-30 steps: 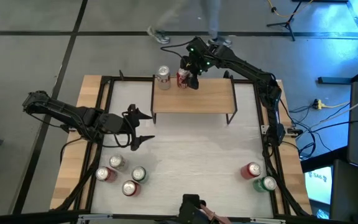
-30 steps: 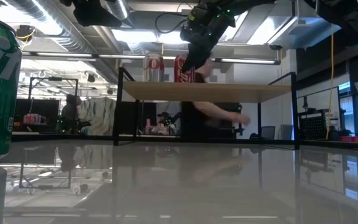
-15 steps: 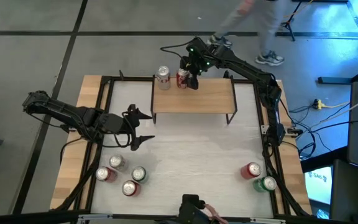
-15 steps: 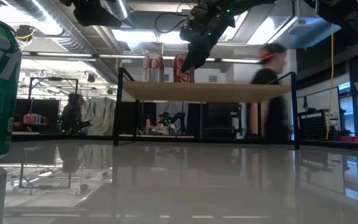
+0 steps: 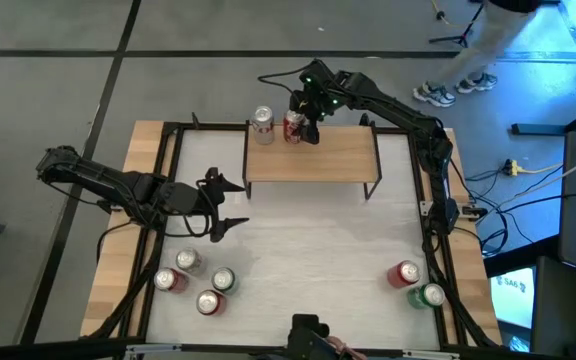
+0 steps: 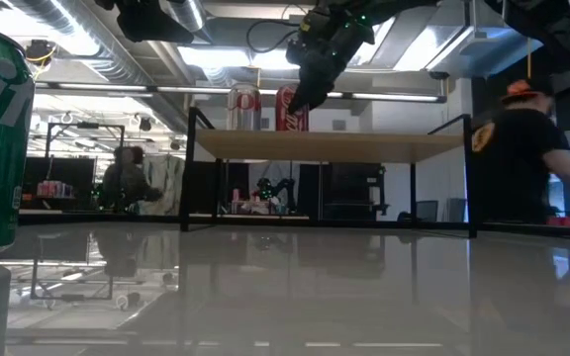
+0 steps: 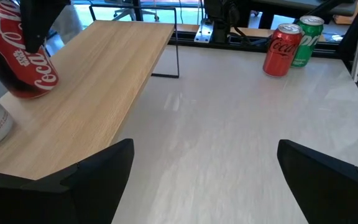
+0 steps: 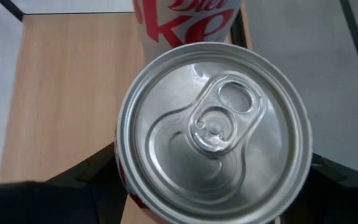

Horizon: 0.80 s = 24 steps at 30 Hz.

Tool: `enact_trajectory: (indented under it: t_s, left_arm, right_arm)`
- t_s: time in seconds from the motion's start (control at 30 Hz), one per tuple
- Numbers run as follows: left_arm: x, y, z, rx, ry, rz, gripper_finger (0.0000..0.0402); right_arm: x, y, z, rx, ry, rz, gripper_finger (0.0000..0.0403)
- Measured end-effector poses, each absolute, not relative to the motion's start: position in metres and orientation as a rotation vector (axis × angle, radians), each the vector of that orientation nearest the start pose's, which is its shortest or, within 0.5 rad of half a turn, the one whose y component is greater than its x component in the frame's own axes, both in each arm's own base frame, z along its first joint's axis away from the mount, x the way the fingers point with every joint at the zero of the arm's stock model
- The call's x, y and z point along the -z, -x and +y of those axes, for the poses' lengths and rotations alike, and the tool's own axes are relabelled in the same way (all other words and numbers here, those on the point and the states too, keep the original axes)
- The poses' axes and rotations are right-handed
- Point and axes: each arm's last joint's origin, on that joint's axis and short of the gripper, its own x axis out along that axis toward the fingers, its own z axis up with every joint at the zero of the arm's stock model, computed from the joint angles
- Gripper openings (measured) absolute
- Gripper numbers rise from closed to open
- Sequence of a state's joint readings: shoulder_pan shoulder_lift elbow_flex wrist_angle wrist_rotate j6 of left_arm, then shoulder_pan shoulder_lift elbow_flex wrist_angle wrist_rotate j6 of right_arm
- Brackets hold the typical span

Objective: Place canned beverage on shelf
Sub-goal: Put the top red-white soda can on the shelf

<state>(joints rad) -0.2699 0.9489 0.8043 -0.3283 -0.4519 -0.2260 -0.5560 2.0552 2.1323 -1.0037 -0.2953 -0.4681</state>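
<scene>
In the high view, spare cans wait at the bottom of the frame: a cluster of four [image 5: 195,282] lower left and a red and green pair [image 5: 416,283] lower right, stock for later placing, I judge. The left gripper [image 5: 230,204] hangs at centre left over the table [image 5: 308,250], fingers spread and empty, seemingly parked clear. Farther up, the shelf [image 5: 328,155] spans upper centre. A silver can [image 5: 262,122] stands on its upper left end. Just beside it, the red can [image 5: 294,125] rests upright on the plank, with the right gripper [image 5: 306,124] clasped around its sides from above, likely steadying it before letting go.
</scene>
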Motion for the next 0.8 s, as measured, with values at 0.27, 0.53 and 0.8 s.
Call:
enact_trajectory:
  t_s: [0.27, 0.53, 0.8]
  left_arm:
    - [-0.2994, -0.1969, -0.0414, -0.227, 0.055, 0.42, 0.0387]
    - [-0.2994, -0.1969, -0.0414, -0.227, 0.055, 0.42, 0.0387]
    - [-0.2994, -0.1969, -0.0414, -0.227, 0.055, 0.42, 0.0387]
  right_arm:
    - [-0.3395, -0.3782, -0.2245, 0.029, 0.049, 0.87, 0.0308]
    - [-0.3395, -0.3782, -0.2245, 0.026, 0.056, 0.871, 0.0331]
    - [-0.34, -0.3783, -0.2251, 0.034, 0.063, 0.87, 0.0396]
